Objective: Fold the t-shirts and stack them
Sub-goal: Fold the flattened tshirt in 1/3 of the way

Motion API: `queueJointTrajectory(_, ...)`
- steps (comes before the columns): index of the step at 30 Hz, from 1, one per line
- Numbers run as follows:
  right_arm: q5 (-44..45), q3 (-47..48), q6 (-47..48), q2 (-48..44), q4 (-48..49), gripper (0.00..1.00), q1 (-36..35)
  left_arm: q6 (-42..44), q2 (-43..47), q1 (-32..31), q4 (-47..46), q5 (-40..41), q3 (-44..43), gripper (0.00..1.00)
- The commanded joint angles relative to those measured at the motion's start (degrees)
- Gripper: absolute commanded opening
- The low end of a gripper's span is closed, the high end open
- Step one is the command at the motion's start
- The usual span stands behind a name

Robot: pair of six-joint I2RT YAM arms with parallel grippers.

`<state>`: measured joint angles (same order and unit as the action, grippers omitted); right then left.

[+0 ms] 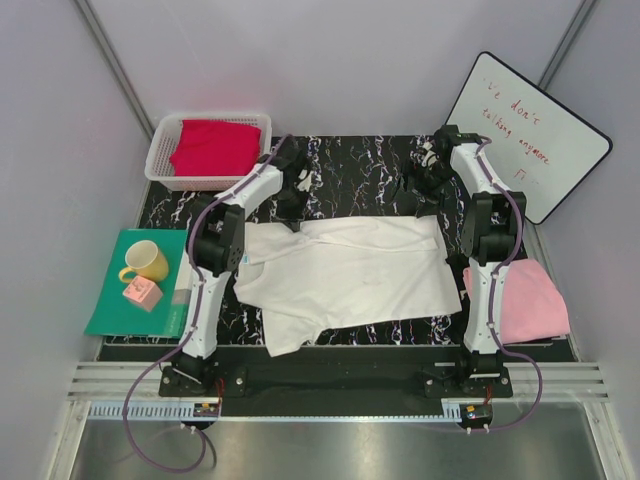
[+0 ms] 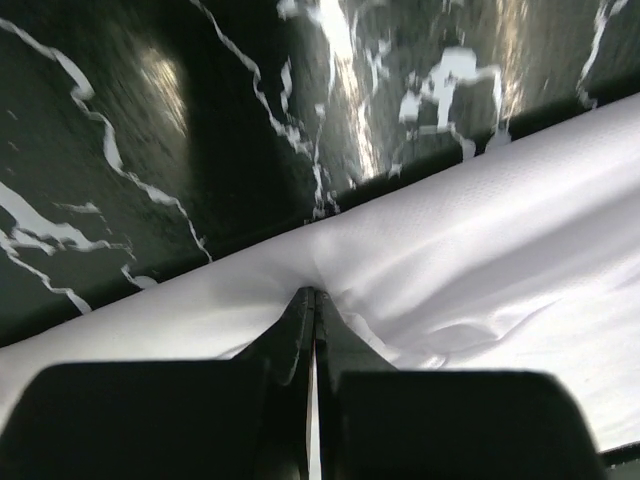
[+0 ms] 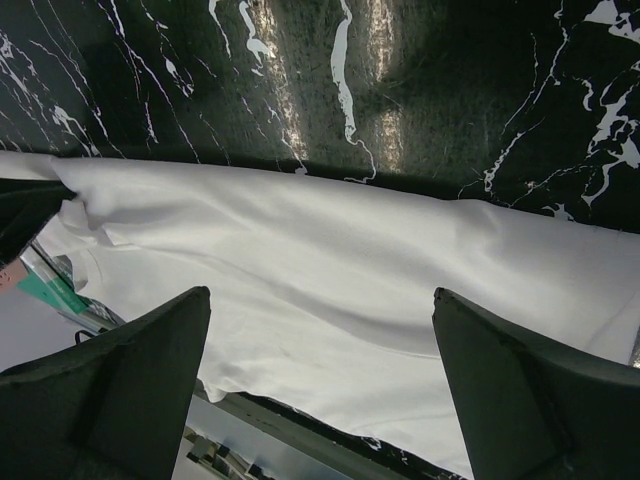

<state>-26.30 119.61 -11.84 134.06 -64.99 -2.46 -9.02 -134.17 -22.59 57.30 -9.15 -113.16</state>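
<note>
With my left gripper (image 2: 313, 295) clenched on the shirt (image 1: 350, 270) at its far edge and my right gripper (image 3: 318, 300) open over it, I'd pinch the right side too before lifting evenly.

Pale grey walls (image 1: 350, 60) are enclosing a black marbled surface (image 1: 350, 168), a whiteboard (image 1: 528, 132) leaning at the right.

White arms (image 1: 203, 300), black joints (image 1: 217, 246) — purple cables (image 1: 130, 405).

Probably a robotics lab: plain panel walls (image 1: 60, 120), whiteboard (image 1: 527, 135), aluminium mounting rails (image 1: 330, 408).
</note>
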Motion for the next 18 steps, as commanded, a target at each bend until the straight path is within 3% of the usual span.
queueJointTrajectory(1,-1.21,1.94,-0.47,0.76,0.04,1.00,0.17,1.28,6.80,-1.93,0.97,-1.67,6.36,0.00)
queueJointTrajectory(8,-1.82,2.20,-0.64,1.56,0.04,1.00,0.09,0.67,15.24,-4.57,0.18,-1.05,17.17,0.00)
queueJointTrajectory(18,-2.79,1.15,-0.73,2.00,0.39,1.00,0.17,-2.41,26.23,-6.94,3.70,5.02,22.90,0.00)
